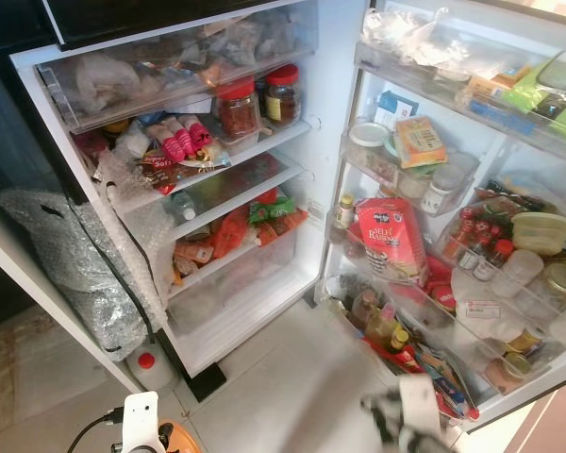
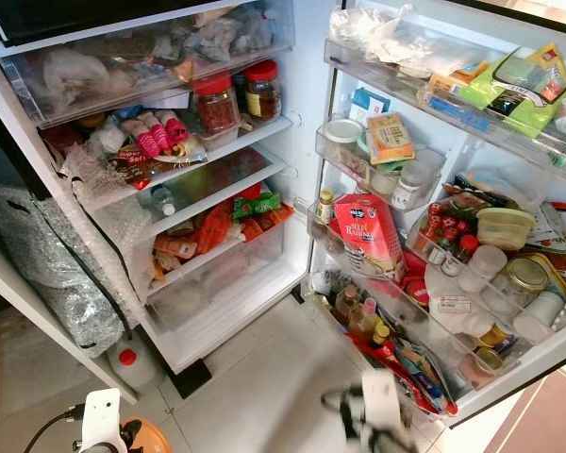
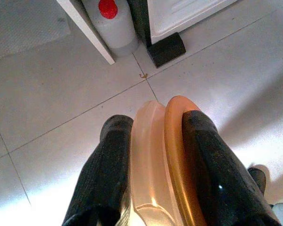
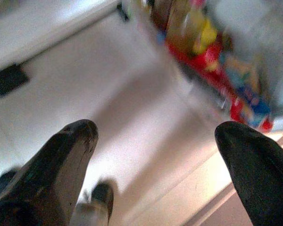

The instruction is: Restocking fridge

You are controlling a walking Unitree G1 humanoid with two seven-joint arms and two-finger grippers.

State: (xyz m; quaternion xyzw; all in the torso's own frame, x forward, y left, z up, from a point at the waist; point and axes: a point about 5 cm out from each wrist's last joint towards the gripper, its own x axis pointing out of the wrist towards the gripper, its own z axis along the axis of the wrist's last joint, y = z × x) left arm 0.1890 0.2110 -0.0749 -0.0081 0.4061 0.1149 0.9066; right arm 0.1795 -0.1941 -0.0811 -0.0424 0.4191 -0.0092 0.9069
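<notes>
The fridge [image 1: 307,203] stands open before me, its shelves packed with jars, packets and bags. Its door [image 1: 472,311] swings out to the right, with racks full of bottles, tubs and a red flour bag [image 1: 391,236]. Low at the left, my left gripper [image 3: 158,120] is shut on a round translucent container with an orange lid [image 3: 155,155], held on edge above the tiled floor; its orange rim [image 1: 174,440] peeks in at the bottom. My right gripper [image 4: 155,129] hangs open over the floor near the door's lowest rack and looks blurred [image 1: 406,415].
A bubble-wrapped bundle [image 1: 66,255] leans against the fridge's left side. A plastic bottle with a red cap [image 1: 149,366] stands on the floor beside the fridge's black foot [image 3: 166,49]. Pale floor tiles [image 1: 292,377] lie between fridge and door.
</notes>
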